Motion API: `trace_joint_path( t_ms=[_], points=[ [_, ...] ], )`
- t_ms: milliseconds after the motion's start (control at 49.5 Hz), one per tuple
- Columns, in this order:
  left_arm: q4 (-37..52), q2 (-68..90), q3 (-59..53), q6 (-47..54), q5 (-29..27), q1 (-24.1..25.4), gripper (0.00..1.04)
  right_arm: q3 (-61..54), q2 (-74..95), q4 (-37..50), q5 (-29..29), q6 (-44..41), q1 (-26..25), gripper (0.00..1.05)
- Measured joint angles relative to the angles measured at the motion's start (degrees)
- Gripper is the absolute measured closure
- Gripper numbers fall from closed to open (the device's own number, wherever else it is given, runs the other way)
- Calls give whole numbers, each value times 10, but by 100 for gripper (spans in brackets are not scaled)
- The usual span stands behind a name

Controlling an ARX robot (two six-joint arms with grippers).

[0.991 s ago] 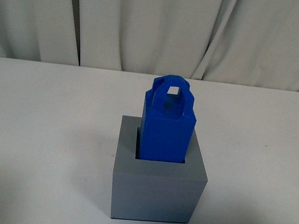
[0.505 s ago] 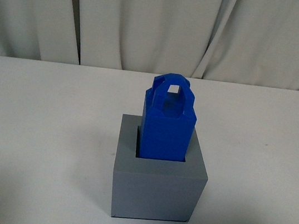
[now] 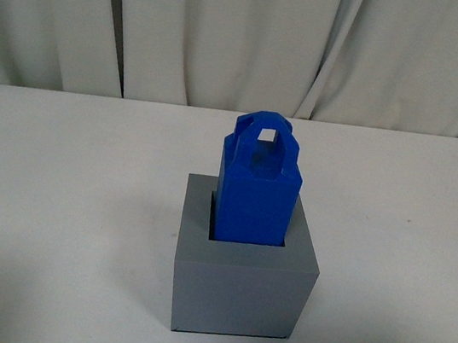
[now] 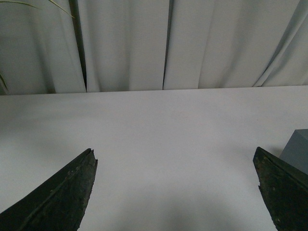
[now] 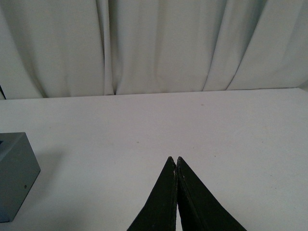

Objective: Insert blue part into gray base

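Observation:
In the front view the blue part stands upright in the square recess of the gray base, its arched handle loop on top. The base sits on the white table. Neither gripper shows in the front view. My left gripper is open and empty over bare table, with a corner of the gray base beside one finger. My right gripper is shut and empty over the table, apart from the gray base seen at the frame's edge.
White curtains hang behind the table's far edge. A thin plant leaf shows in a corner of the left wrist view.

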Motion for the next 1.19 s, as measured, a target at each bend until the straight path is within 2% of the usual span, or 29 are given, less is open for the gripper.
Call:
trace_joint_path(
  t_ms=[121, 303, 566, 708, 1193],
  points=[
    [0, 0, 0, 0, 0, 0, 6, 0, 0, 0, 0, -1, 0, 100],
    [0, 0, 0, 0, 0, 0, 6, 0, 0, 0, 0, 0, 0, 63],
    [0, 0, 0, 0, 0, 0, 6, 0, 0, 0, 0, 0, 0, 23],
    [0, 0, 0, 0, 0, 0, 6, 0, 0, 0, 0, 0, 0, 6],
    [0, 0, 0, 0, 0, 0, 6, 0, 0, 0, 0, 1, 0, 7]
  ],
)
